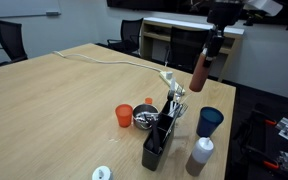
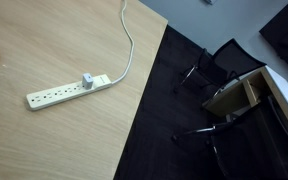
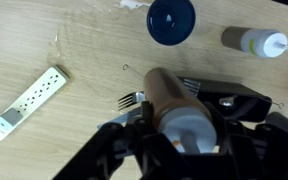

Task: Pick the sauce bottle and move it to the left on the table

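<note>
My gripper is shut on the sauce bottle, a slim reddish-brown bottle, and holds it tilted high above the right side of the light-wood table. In the wrist view the bottle fills the space between my fingers, with its pale cap end towards the camera. The table lies well below it. The bottle does not show in the exterior view that looks at the power strip.
Below the bottle stand a blue cup, a fatter brown bottle with a white cap, a black utensil holder, an orange cup and a fork. A white power strip lies near the table edge. Chairs stand beyond.
</note>
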### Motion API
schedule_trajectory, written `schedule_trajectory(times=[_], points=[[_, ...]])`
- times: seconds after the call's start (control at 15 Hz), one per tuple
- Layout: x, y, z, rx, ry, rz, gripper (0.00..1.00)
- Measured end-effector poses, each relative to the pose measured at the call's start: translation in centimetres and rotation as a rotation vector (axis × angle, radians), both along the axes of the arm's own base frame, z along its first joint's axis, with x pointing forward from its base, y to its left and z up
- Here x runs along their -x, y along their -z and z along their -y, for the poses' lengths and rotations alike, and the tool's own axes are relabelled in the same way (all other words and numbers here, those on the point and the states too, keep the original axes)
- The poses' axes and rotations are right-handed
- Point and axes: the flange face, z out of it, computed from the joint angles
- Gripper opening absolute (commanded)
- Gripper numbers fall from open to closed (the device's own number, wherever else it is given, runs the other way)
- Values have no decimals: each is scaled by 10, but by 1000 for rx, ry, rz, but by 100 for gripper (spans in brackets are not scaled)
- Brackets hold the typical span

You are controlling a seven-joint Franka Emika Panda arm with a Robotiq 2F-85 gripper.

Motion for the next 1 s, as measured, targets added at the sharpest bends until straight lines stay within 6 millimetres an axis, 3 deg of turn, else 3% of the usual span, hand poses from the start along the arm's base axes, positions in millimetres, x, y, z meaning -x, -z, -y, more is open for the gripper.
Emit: schedule_trajectory(times=[0.53, 1.0], points=[[21, 13, -101, -13, -313, -24, 27], [28, 44, -176, -54, -596, -84, 27]])
